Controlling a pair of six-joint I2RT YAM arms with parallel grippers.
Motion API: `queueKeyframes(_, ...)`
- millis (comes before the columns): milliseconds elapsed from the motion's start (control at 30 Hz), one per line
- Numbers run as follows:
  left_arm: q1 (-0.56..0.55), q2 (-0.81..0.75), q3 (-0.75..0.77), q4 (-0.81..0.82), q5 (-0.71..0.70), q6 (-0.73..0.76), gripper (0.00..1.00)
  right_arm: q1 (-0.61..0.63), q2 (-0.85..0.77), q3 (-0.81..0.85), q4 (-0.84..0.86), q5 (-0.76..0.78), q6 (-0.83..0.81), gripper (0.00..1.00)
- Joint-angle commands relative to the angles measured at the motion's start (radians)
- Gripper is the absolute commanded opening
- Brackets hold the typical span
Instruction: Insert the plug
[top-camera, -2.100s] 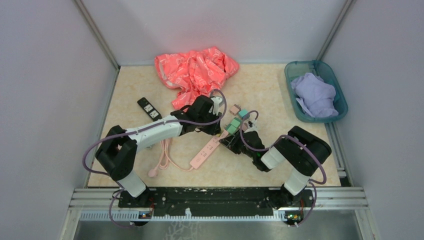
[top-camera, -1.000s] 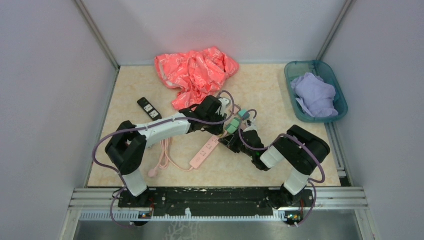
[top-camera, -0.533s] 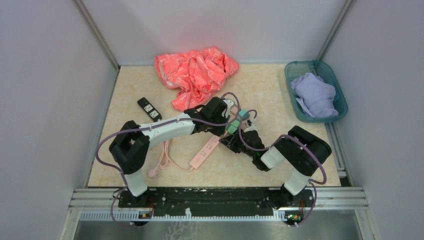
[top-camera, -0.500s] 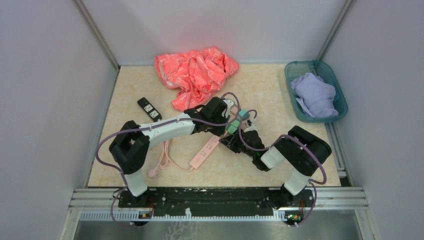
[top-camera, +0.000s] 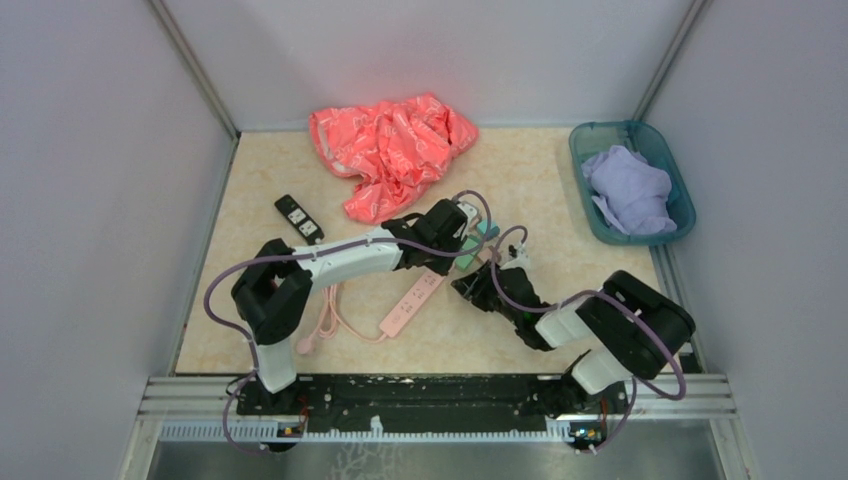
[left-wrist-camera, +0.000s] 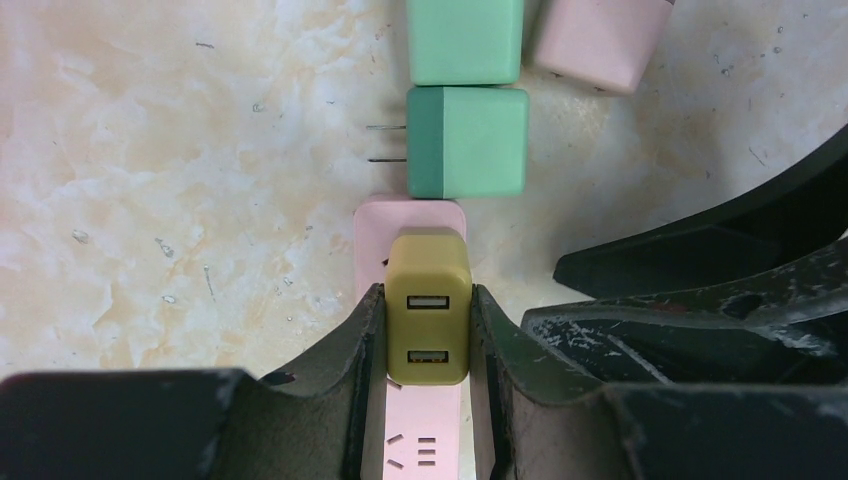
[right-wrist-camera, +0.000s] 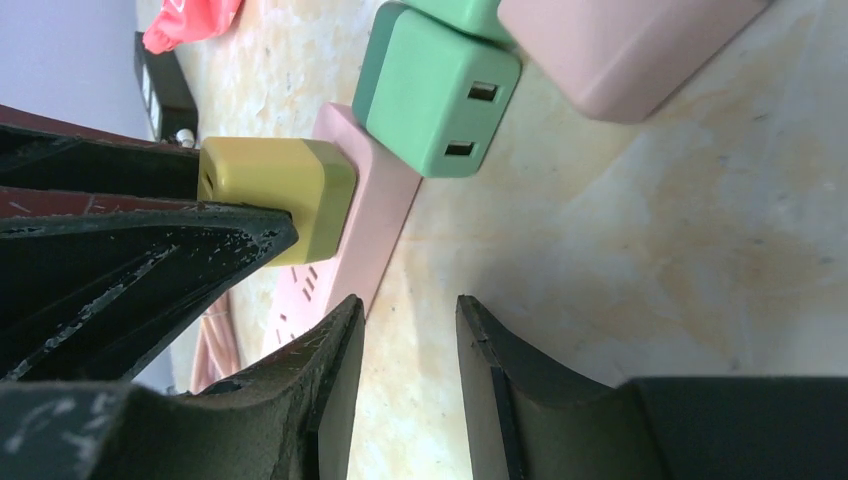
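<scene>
Plug on the strip's end socket, grip not yet let go

You had the left gripper (left-wrist-camera: 427, 335) clamped on the olive USB charger plug (left-wrist-camera: 428, 290), one finger on each flank, USB ports facing the wrist camera. The plug stood on the far end of the pink power strip (top-camera: 410, 302), which lay on the table (top-camera: 540, 180) between the two arms. In the right wrist view the plug's darker base met the strip's face with no gap and no prongs showing. I judged it seated or very nearly so, but the contact line was too small to call.

Your right gripper (right-wrist-camera: 408, 330) hovered low just beside that end of the strip, fingers apart and nothing between them.

Clutter was tight:
- A dark-green charger cube (left-wrist-camera: 467, 140) lay touching or just off the strip's end, prongs out sideways.
- A lighter green cube (left-wrist-camera: 465, 40) and a pink charger (left-wrist-camera: 600, 40) lay just past it.
- The black outlet block (top-camera: 298, 218), the red plastic bag (top-camera: 390, 145) and the teal basket (top-camera: 592, 135) sat well apart from the work.

Progress call: picking and aligning looked done, and the push-in was done or at its last bit. What was left for you was a final press if the plug wasn't home, then opening the left fingers and backing off without tilting the plug or bumping the green cube.
</scene>
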Motion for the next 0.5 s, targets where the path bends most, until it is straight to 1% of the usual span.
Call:
queueKeyframes(0, -0.001, 0.086, -0.033, -0.073, -0.018, -0.001, 0.0, -0.003, -0.09, -0.002, -0.138, 0.102, -0.058, 0.4)
queueKeyframes(267, 0.011, 0.102, -0.057, -0.068, 0.007, -0.013, 0.0, -0.003, -0.199, 0.003, -0.257, 0.183, -0.116, 0.42)
queueKeyframes(467, 0.011, 0.143, -0.081, -0.089, 0.009, -0.035, 0.0, -0.002, -0.319, 0.026, -0.38, 0.257, -0.197, 0.44)
